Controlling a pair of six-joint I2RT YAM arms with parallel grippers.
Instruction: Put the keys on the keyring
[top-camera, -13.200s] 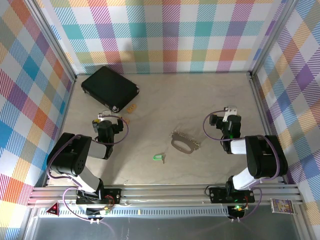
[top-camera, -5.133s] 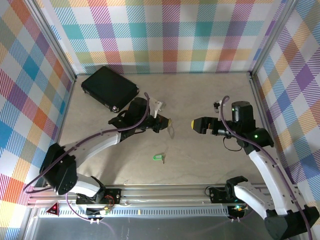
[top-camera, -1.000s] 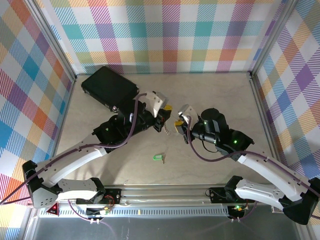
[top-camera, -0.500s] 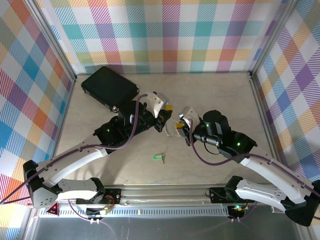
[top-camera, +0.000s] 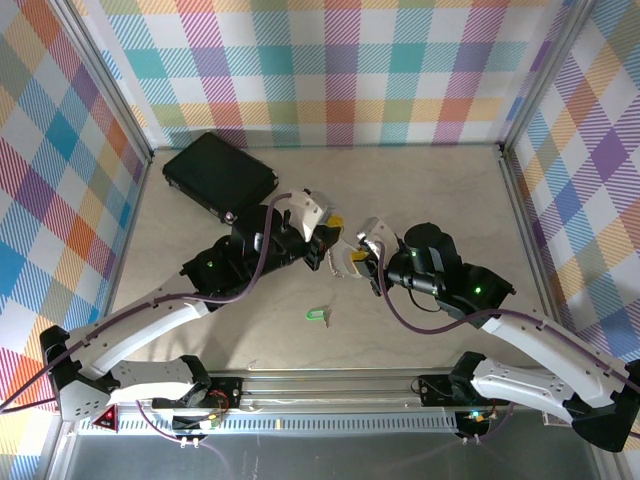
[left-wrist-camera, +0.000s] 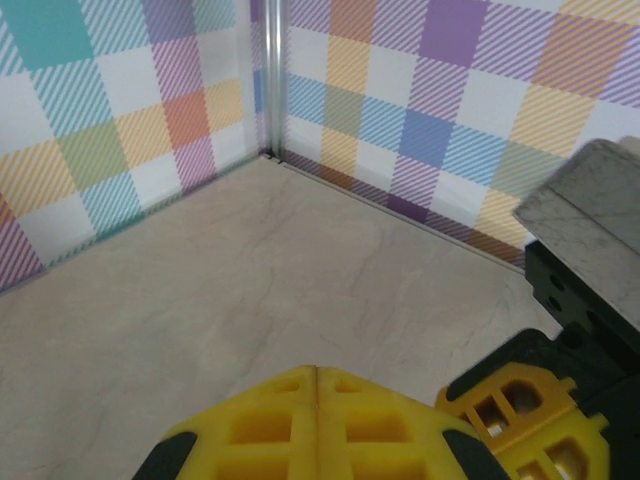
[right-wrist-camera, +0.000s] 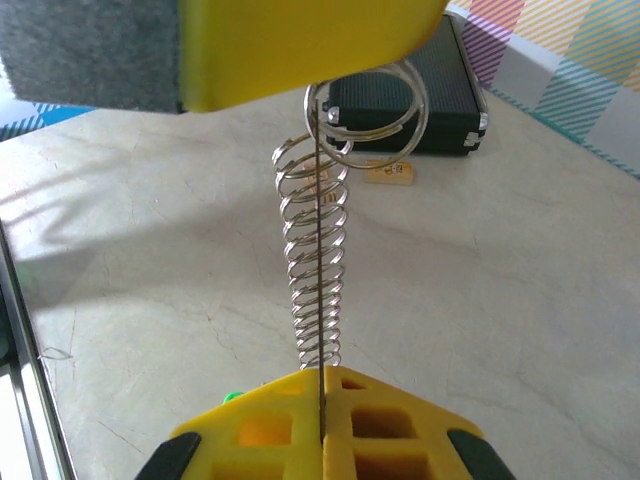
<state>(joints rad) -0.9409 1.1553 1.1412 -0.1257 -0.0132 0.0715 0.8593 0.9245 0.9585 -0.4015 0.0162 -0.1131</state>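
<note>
The keyring hangs in the air between my two grippers above the middle of the table. In the right wrist view it is a coil spring with wire rings at its far end and a thin metal strip seen edge-on. My right gripper is shut on that strip. My left gripper is shut on the ring end, and its yellow finger covers the top. The left gripper has its jaws pressed together, with the right gripper's finger close beside. A green key lies on the table nearer the arm bases.
A black case lies at the back left by the wall, black case behind the rings. A small tan block lies in front of it. Plaid walls close the table on three sides.
Both grippers have drifted a little toward the near edge with the keyring still held between them. The green key has not moved.
</note>
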